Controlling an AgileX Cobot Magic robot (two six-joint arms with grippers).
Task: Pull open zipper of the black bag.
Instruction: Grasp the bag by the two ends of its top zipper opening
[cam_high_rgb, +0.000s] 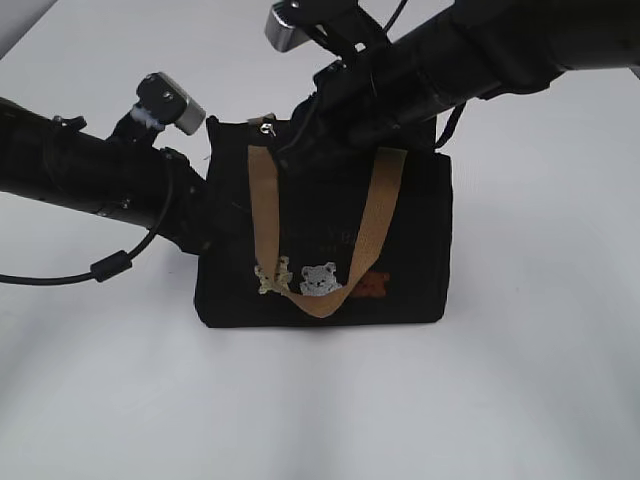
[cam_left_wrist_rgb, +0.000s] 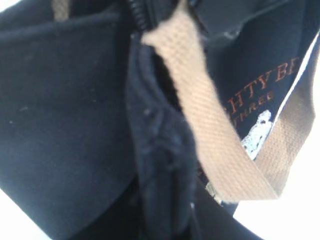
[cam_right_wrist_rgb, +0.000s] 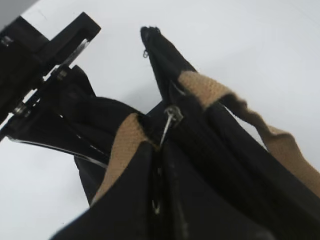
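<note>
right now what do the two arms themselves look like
Both arms are black and tubular. The left arm has a black cable looping beneath it, with a cylindrical bead on it, and a silver-grey camera block on top. The right arm carries a similar silver-grey block and thin black cables.

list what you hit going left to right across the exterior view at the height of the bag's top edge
left arm's wrist camera → silver split ring of the zipper → right arm reaching over the black bag → bare white table
</note>
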